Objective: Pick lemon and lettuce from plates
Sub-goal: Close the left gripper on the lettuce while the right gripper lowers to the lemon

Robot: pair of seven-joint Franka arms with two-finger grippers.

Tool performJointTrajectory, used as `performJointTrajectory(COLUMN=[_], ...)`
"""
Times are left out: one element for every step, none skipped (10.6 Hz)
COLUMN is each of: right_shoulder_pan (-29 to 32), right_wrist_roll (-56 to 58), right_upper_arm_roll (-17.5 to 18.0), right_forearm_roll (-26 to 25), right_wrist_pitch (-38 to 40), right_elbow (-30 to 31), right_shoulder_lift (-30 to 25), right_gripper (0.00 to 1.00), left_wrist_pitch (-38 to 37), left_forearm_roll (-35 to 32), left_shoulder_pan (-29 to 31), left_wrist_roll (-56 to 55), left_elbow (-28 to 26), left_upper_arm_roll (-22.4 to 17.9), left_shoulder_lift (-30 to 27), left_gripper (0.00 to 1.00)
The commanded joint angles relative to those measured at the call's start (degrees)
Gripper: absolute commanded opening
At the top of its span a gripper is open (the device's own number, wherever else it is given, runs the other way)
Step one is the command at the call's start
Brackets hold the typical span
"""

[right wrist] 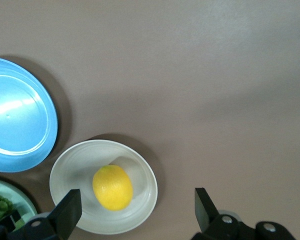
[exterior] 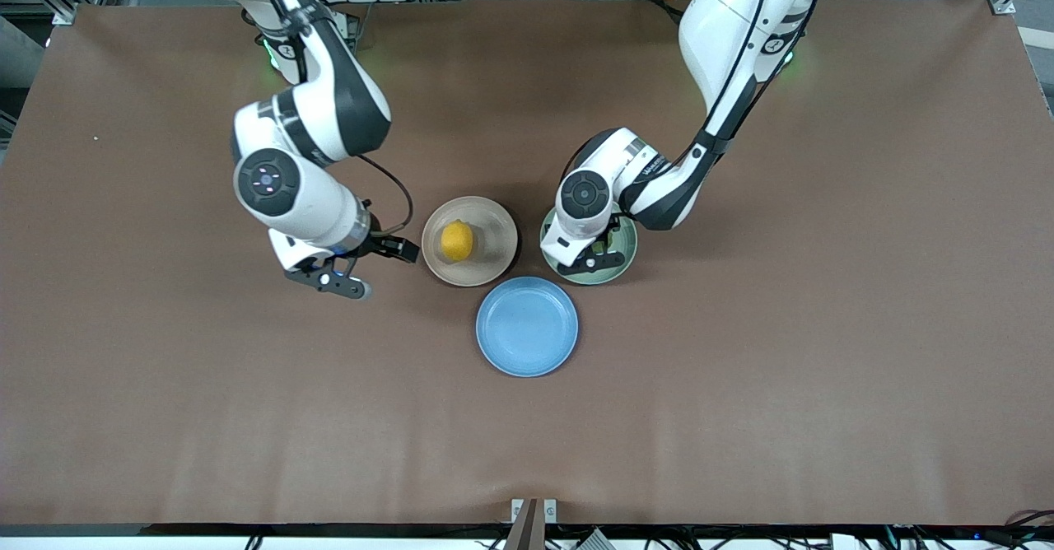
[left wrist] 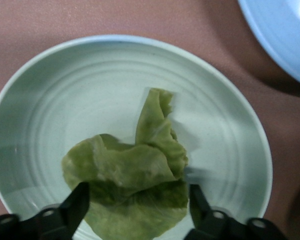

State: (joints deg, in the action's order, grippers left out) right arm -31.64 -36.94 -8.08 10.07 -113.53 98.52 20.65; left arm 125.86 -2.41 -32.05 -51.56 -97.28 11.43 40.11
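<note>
The lettuce (left wrist: 135, 185), a crumpled green leaf, lies in the pale mint plate (left wrist: 50, 100). My left gripper (left wrist: 138, 205) is low over that plate (exterior: 629, 241), open, with one finger on each side of the leaf. The yellow lemon (exterior: 457, 240) rests in the beige plate (exterior: 494, 225), which stands beside the mint one toward the right arm's end. My right gripper (exterior: 366, 268) hangs open over the bare table next to the beige plate, holding nothing. In the right wrist view the lemon (right wrist: 112, 187) shows below the gripper (right wrist: 137, 210), close to one finger.
A blue plate (exterior: 527, 326) with nothing in it sits nearer to the front camera than the other two plates, close to both. Brown table surface (exterior: 782, 369) spreads out around the plates.
</note>
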Motion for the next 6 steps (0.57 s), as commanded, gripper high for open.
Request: performJointTrajectory(right_shoulder_pan=[-2.45, -3.51, -4.30, -5.26, -6.41, -7.29], right_wrist_roll=[-4.44, -5.76, -7.25, -8.84, -10.59, -11.83], right_upper_arm_roll=[-0.45, -0.45, -0.45, -0.45, -0.45, -0.45], right_forearm_roll=[1.09, 1.09, 1.09, 1.09, 1.09, 1.09], right_wrist_pitch=[-7.11, -9.58, -10.82, -13.01, -15.81, -18.71], right_elbow=[4.91, 5.89, 6.16, 6.33, 7.21, 8.43], right_shoulder_lift=[-0.61, 0.00, 1.14, 2.19, 3.33, 4.04], right_gripper=[1.00, 1.00, 1.00, 1.00, 1.00, 1.00], left_wrist_pitch=[0.88, 0.88, 0.88, 0.88, 0.88, 0.88], left_forearm_roll=[-1.37, -1.02, -0.93, -0.84, -0.76, -0.76], left_shoulder_pan=[-0.03, 0.15, 0.15, 0.15, 0.15, 0.15], left_wrist_roll=[-2.84, -2.85, -2.85, -2.93, -2.94, -3.54], left_elbow=[-0.28, -0.11, -0.02, 0.07, 0.07, 0.07], left_upper_arm_roll=[-0.18, -0.18, -0.27, -0.27, -0.27, -0.27], left_shoulder_lift=[-0.48, -0.48, -0.48, -0.48, -0.48, -0.48], left_gripper=[0.66, 0.59, 0.53, 0.45, 0.33, 0.23])
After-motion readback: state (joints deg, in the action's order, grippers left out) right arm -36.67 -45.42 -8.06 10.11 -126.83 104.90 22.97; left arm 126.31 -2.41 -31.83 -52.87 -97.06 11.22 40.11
